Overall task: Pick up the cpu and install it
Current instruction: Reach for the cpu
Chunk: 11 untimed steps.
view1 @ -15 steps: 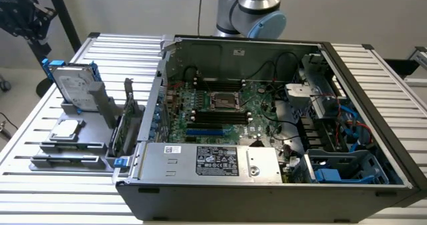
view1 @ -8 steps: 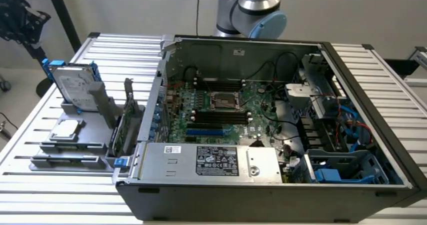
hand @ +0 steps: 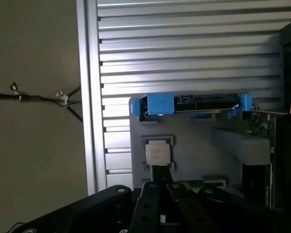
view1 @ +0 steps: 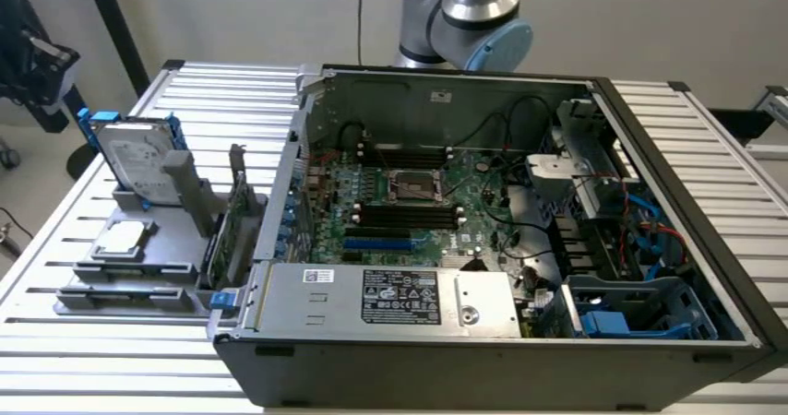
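The cpu (view1: 121,238), a small silver-topped square chip, lies flat in a pocket of the grey holder (view1: 136,258) on the slatted table, at the exterior view's left. In the wrist view the cpu (hand: 158,154) lies just beyond the tips of my gripper (hand: 161,171). The black fingers (hand: 157,175) are shut together with nothing between them, and they stand some way above the chip. The square black-and-metal socket (view1: 416,186) sits in the middle of the green motherboard inside the open computer case (view1: 493,360). My arm (view1: 474,18) rises behind the case.
A silver hard drive in a blue frame (view1: 138,161) stands upright at the holder's back, with its blue frame (hand: 194,104) also in the wrist view. An expansion card (view1: 234,221) stands beside the case wall. Inside the case are a power supply (view1: 394,295), cables and blue drive bays (view1: 628,314).
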Tool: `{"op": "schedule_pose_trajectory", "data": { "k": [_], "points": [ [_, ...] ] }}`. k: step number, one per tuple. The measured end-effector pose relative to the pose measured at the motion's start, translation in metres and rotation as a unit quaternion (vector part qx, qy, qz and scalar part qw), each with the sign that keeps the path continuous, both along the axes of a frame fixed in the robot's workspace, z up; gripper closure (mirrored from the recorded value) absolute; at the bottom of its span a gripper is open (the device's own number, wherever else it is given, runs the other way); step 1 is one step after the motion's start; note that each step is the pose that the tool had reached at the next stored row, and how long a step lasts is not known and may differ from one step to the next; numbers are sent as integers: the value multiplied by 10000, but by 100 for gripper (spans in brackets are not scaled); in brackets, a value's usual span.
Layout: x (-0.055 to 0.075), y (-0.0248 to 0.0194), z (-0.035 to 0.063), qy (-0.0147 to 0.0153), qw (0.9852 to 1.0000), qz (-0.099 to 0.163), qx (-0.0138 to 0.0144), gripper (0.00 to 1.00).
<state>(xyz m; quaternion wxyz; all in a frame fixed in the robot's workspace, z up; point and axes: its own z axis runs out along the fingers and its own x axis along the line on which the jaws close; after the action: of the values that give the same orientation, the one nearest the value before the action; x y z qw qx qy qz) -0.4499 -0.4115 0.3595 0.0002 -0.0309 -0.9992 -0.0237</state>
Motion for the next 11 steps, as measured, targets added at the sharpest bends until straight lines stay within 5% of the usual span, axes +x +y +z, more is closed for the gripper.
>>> {"op": "schedule_pose_trajectory", "data": {
  "k": [11],
  "points": [
    [109,-36,-183,65,9995,297,-1,90]
  ]
}}
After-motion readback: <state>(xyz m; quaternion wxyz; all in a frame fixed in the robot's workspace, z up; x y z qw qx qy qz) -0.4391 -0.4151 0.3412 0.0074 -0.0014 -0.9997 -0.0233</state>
